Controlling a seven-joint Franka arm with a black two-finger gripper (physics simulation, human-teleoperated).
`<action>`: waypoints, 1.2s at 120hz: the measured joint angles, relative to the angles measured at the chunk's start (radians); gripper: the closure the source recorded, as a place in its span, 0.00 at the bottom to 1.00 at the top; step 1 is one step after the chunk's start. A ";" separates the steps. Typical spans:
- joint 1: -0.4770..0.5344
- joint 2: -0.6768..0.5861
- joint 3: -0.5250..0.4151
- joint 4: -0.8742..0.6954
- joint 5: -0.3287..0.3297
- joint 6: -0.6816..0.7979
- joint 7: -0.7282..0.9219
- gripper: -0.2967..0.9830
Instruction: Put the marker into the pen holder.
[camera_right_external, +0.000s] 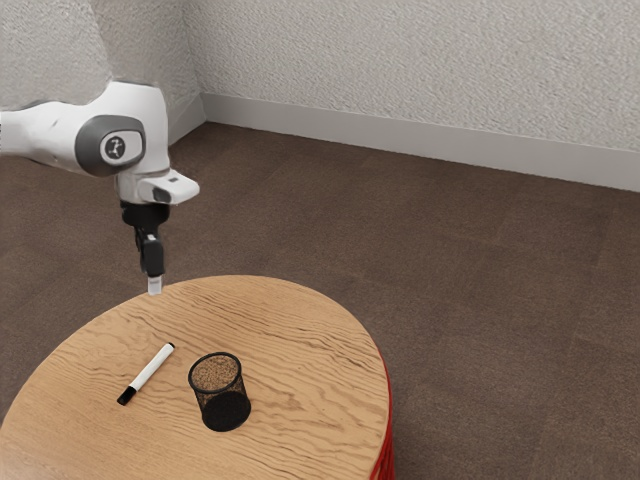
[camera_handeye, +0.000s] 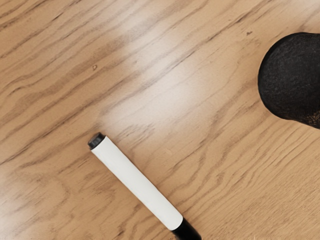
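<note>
Marker (camera_right_external: 153, 367) lies flat on the round wooden worktop (camera_right_external: 300, 335) in the lower left of the exterior view, set aslant, its longer black end toward the lower left of the frame and its small black end toward the upper right. To the exterior view's right of it, near but not touching, the pen holder (camera_right_external: 226, 402), a black mesh cup, stands upright with its open mouth upward. The white arm (camera_right_external: 142, 118) comes in from the upper left, and the pincer (camera_right_external: 154, 285) points down, above the surface and clear of both marker and holder; whether it is apart or together I cannot tell. Brown floor (camera_right_external: 500, 290) spreads around the worktop, a pale baseboard (camera_right_external: 400, 143) and textured wall (camera_right_external: 420, 60) run behind, and something red (camera_right_external: 385, 462) shows under the worktop's rim at lower centre-right. In the wrist view, the marker's white barrel and small black end are plain to see, while its other black end is cut off by the frame. The dark holder, also partly cut off, sits well apart from it, with bare grained wood between them and a pale sheen on that wood.
</note>
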 joint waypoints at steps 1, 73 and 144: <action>-0.011 0.005 0.013 -0.001 0.002 0.001 0.000 0.24; -0.055 0.042 0.173 -0.261 0.055 0.291 -0.251 0.28; -0.051 0.078 0.213 -0.280 0.051 0.392 -0.458 0.48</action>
